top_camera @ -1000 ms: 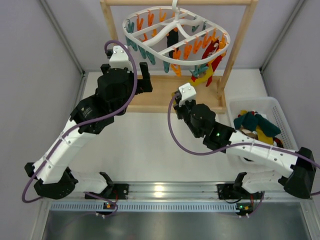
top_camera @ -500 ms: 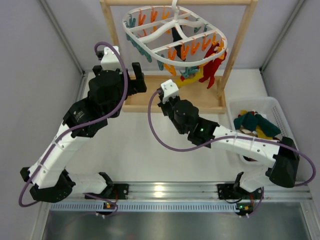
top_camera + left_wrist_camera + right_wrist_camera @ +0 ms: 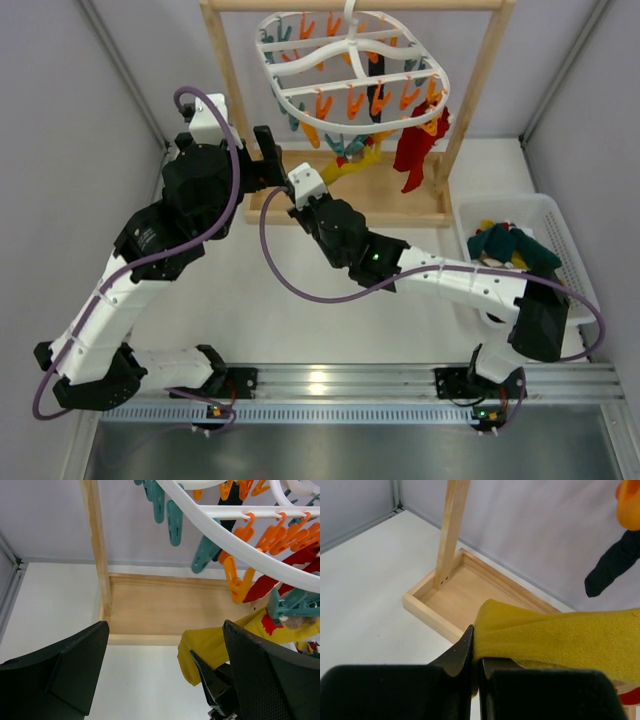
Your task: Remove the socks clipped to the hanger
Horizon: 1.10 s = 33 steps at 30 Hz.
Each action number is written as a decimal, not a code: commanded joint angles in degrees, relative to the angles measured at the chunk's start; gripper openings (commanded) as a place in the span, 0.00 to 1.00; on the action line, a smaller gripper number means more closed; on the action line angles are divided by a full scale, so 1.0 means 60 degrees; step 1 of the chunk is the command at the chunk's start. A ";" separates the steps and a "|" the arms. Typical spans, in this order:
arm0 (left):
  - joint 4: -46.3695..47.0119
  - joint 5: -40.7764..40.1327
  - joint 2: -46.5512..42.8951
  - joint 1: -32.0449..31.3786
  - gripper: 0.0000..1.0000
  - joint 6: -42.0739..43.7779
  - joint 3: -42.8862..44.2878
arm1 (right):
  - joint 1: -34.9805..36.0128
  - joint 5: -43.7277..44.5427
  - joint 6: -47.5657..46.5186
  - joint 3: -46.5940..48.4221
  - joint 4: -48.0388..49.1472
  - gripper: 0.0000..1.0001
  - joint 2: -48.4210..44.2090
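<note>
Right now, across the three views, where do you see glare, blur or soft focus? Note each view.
Top external view: a bright glare patch on the metal rail between the arm bases. Left wrist view: the left gripper's fingers are soft, the hanger sharper. Right wrist view: the right gripper's fingers are a dark blur; the mustard sock shows its weave.

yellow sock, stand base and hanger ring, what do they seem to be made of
The yellow sock looks like soft matte knit fabric: fine texture, limp folds. The stand base looks like pale bare wood, grain showing. The hanger seems smooth white plastic, slightly glossy.
</note>
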 commanded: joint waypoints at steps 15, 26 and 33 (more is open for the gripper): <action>-0.0122 0.1470 -0.0053 -0.0018 0.99 0.1067 0.1741 | 0.0660 0.0455 -0.0782 0.2269 -0.0681 0.00 0.1673; -0.0108 0.1488 0.2101 -0.0895 0.99 0.2692 0.3617 | 0.0836 0.0705 -0.1148 0.3266 -0.1077 0.00 0.2626; -0.0093 0.0035 0.2805 -0.1980 0.99 0.2958 0.3867 | 0.0821 0.0632 -0.0900 0.3063 -0.0902 0.00 0.2656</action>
